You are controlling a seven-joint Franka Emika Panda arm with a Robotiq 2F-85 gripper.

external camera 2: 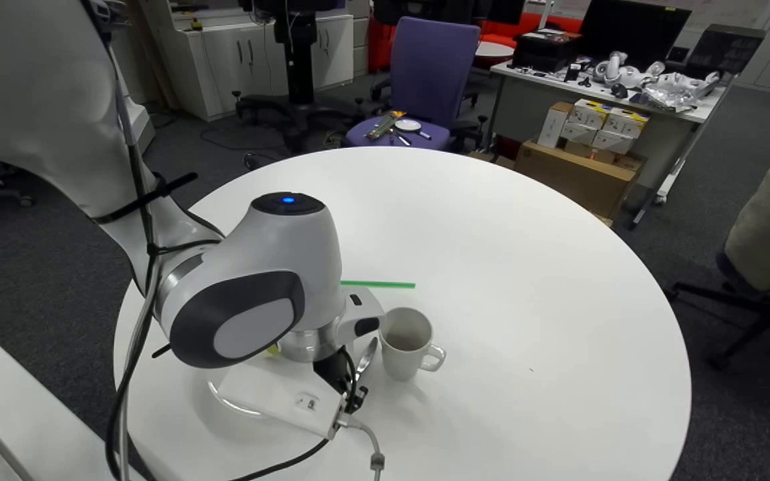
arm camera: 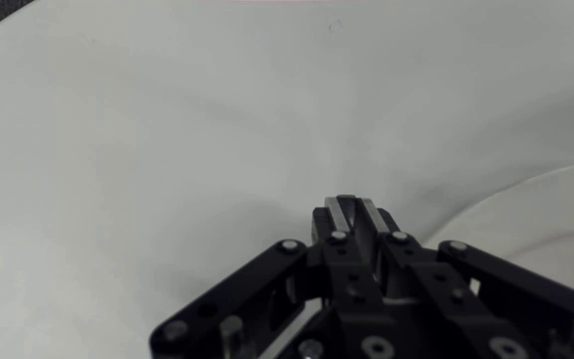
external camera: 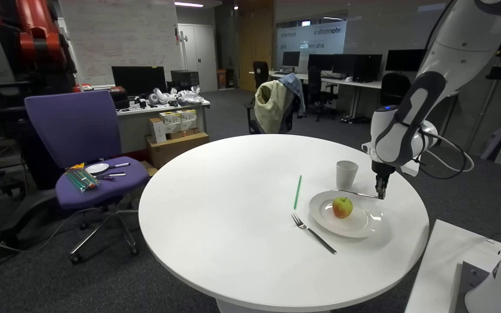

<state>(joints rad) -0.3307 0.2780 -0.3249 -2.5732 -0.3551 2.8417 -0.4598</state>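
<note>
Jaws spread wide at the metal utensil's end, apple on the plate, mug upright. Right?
Not the jaws: the wrist view shows the gripper with fingers nearly together. The rest stands: it is at the end of the utensil, the apple is on the plate, the mug is upright.

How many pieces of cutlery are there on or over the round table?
2: a fork lying beside the plate, and a slim metal utensil held in the gripper, its far end near the mug.

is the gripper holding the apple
No, the apple rests on the plate, apart from the gripper, which is at the end of a silver utensil.
</note>
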